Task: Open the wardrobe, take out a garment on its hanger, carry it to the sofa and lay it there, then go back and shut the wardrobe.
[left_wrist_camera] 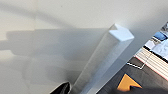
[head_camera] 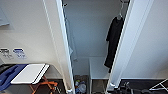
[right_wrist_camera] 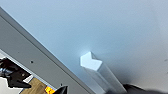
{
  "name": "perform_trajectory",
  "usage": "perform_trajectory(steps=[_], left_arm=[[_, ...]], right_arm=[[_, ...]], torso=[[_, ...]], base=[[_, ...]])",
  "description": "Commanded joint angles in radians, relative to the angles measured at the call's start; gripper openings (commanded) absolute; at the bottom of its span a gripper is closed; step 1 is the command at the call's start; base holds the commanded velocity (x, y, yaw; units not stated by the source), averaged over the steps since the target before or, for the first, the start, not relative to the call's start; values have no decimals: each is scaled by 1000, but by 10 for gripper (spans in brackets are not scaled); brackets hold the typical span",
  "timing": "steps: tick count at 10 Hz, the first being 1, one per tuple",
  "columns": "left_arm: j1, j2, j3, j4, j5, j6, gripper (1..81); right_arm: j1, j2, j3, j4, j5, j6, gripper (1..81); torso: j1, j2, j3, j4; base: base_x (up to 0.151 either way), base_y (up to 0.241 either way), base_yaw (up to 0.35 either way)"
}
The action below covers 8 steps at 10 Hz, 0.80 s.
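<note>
The wardrobe [head_camera: 92,32] stands open in the head view, its left door [head_camera: 63,50] and right door [head_camera: 125,47] swung out toward me edge-on. Inside at the right, the black garment [head_camera: 113,42] hangs limp from the pale hanger [head_camera: 120,13] on the rail. A pale garment [head_camera: 70,37] hangs at the left, behind the left door's edge. My left gripper [left_wrist_camera: 100,90] is close at the left door's white handle [left_wrist_camera: 107,55], which runs down between its dark parts. My right gripper [right_wrist_camera: 102,89] is equally close at the right door's handle [right_wrist_camera: 96,66]. The sofa is hidden.
A white folded board [head_camera: 30,73] on an orange frame [head_camera: 43,85] stands left of the wardrobe, beside something blue [head_camera: 8,75]. Small items [head_camera: 80,86] lie on the wardrobe floor. A thin white rack [head_camera: 160,86] is at the lower right on dark flooring.
</note>
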Motion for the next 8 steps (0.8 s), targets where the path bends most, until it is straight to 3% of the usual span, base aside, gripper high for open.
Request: perform_trajectory(steps=[1, 8], left_arm=[[-21, 49, 278, -68, -71, -18, 811], [16, -48, 345, -41, -75, -18, 811]], right_arm=[[43, 17, 137, 25, -172, 41, 811], [24, -40, 153, 25, -161, 43, 811]], torso=[[0, 0, 0, 0], [0, 0, 0, 0]], base=[[0, 0, 0], [0, 0, 0]])
